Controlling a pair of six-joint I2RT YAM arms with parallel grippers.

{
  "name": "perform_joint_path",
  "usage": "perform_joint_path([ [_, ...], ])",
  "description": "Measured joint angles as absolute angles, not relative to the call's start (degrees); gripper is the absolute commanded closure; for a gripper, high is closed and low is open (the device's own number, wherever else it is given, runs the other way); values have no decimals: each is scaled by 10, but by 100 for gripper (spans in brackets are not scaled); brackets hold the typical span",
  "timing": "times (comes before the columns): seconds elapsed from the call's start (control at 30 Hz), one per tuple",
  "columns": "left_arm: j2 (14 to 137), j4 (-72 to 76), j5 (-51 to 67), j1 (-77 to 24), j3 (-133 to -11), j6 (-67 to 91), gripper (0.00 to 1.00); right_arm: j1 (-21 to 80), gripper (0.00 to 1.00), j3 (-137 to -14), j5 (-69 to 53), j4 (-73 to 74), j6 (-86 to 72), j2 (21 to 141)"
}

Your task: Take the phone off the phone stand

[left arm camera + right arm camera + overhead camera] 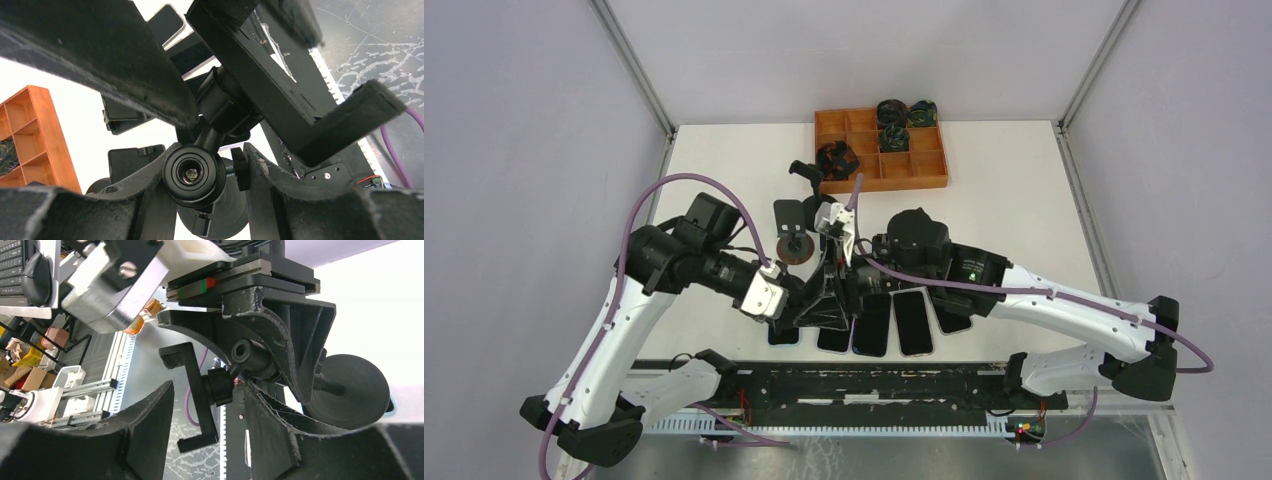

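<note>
My left gripper (210, 161) (812, 300) is shut on the black phone stand's ball joint (192, 175), one finger on the ball and the other against its side knob. The stand's flat cradle (197, 395) (300, 95) sticks out sideways, and no phone shows in it. My right gripper (209, 390) (856, 285) is open, with one finger on each side of the cradle and a gap on the left side. The stand's round base (350, 390) sits behind the left fingers. Several dark phones (894, 322) lie flat in a row below both grippers.
An orange divided tray (929, 182) (45, 135) with dark coiled items stands at the back. Two other black stands (796, 245) (809, 172) stand left of the middle. A black rail (874, 385) runs along the near edge.
</note>
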State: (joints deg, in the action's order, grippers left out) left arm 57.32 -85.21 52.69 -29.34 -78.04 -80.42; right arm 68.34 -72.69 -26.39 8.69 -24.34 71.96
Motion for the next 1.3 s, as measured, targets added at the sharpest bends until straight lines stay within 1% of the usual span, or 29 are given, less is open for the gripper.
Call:
perform_joint_path([
  [0.17,573,-852,525,-293,-780,-804,98,688,52,-745,-267,110,-235,747],
  [0.23,573,-852,519,-293,-780,-804,98,689,56,-749,-269,122,-231,754],
  [0.3,573,-852,515,-293,-780,-804,98,690,66,-755,-269,135,-227,757],
  [0.37,573,-853,513,-293,-780,-804,95,690,80,-768,-269,158,-224,760],
  [0.4,573,-853,513,-293,-781,-804,87,689,94,-775,-270,167,-222,762],
  [0.43,573,-851,513,-293,-781,-804,73,688,100,-783,-274,177,-218,766],
  [0.57,566,-829,515,-293,-781,-790,12,673,100,-802,-281,197,-216,769],
  [0.6,563,-815,515,-293,-781,-788,3,664,100,-806,-283,199,-218,769],
  [0.63,556,-796,514,-293,-781,-773,1,651,100,-808,-284,201,-223,767],
  [0.8,533,-721,500,-293,-781,-732,0,582,100,-822,-317,222,-241,749],
  [0.87,532,-693,494,-293,-781,-708,0,552,100,-840,-323,251,-241,737],
  [0.97,529,-666,482,-293,-781,-661,0,496,100,-868,-301,295,-233,708],
  [1.07,526,-623,460,-293,-781,-601,0,462,100,-899,-267,342,-212,691],
  [1.17,530,-577,425,-293,-786,-531,0,426,100,-937,-240,389,-172,691],
  [1.3,544,-535,392,-293,-798,-467,0,339,100,-967,-221,446,-127,697],
])
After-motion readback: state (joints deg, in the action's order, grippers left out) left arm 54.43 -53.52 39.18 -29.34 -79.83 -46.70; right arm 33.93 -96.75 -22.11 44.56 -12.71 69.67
